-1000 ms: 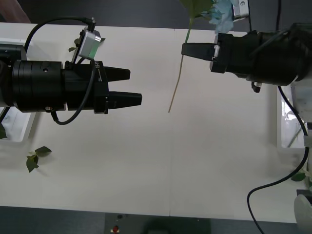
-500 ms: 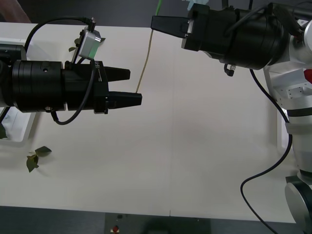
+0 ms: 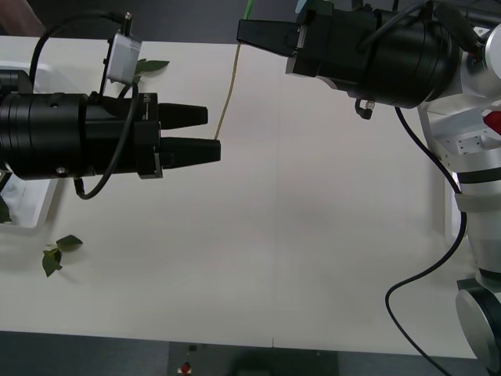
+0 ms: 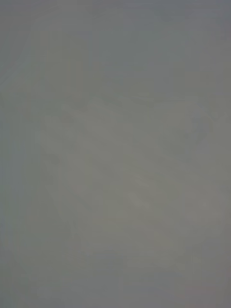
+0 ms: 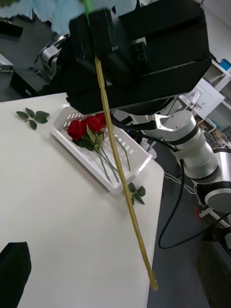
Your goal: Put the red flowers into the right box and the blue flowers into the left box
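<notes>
A blue flower is in the air, and it is the one thing in play: its long pale stem (image 3: 228,94) hangs down over the far middle of the table, free end clear of the surface. From the left wrist the same stem (image 5: 120,178) runs up into the right gripper (image 5: 103,41), and pale blue petals (image 5: 53,12) fluff out just above it. So the right gripper (image 3: 262,35) is clamped on the stem, high at the far side, pointing left.

The left gripper (image 3: 200,133) sits just left of that dangling stem, black fingers (image 3: 188,150) wide open with nothing between them. They point right, tips close beside the stem but not touching it. To me that reads as a handover being set up, right arm to left.

What is done? The right box (image 5: 137,161) lies at the table's right edge with at least two red flowers (image 5: 86,127) already inside, blooms together, stems along the tray. That half looks under way or finished; I cannot tell whether more roses wait elsewhere.

What is left? This blue flower has to reach the left box (image 3: 35,211), a corner of which peeks out at the left edge under the left arm. Its contents are hidden. Loose leaf sprigs (image 3: 59,252) lie near it on the table (image 3: 313,235).
</notes>
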Robot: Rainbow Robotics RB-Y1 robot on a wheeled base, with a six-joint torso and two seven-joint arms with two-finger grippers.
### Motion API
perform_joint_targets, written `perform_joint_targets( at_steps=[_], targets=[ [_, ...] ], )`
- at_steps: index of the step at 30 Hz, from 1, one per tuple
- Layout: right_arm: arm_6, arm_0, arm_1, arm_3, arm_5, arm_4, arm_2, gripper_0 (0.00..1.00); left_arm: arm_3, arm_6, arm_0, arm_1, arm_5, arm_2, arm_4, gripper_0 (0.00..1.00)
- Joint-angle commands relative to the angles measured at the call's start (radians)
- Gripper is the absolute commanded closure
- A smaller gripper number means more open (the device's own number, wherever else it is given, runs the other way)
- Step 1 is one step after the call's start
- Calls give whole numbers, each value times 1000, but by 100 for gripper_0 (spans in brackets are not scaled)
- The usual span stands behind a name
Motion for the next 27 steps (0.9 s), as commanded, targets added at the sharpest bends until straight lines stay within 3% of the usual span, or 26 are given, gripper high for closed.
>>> perform_joint_targets(
  at_steps=[1, 5, 12, 13, 14, 16, 17, 18, 20, 27],
  targets=[
    [-26, -24, 11, -17, -5, -7, -7, 100, -7, 109, -87, 45, -3, -1, 1, 0],
    [-26, -24, 11, -17, -5, -7, -7, 100, -7, 193, -152, 49, -3, -36, -51, 0],
    [-26, -24, 11, -17, -5, -7, -7, 100, -7, 253, -189, 49, -31, -92, -106, 0],
    [-26, -24, 11, -17, -5, -7, -7, 100, -7, 255, -191, 51, -31, -99, -108, 10],
    [-26, -24, 11, -17, -5, -7, -7, 100, -7, 256, -197, 55, -34, -113, -111, 29],
    [-26, -24, 11, -17, -5, -7, -7, 100, -7, 261, -200, 57, -48, -127, -112, 53],
    [-26, -24, 11, -17, -5, -7, -7, 100, -7, 264, -202, 57, -52, -133, -111, 76],
    [-26, -24, 11, -17, -5, -7, -7, 100, -6, 265, -203, 57, -54, -136, -111, 80],
    [-26, -24, 11, -17, -5, -7, -7, 100, -6, 275, -208, 57, -54, -147, -112, 99],
    [-26, -24, 11, -17, -5, -7, -7, 100, -6, 288, -209, 57, -54, -150, -111, 100]
  ],
)
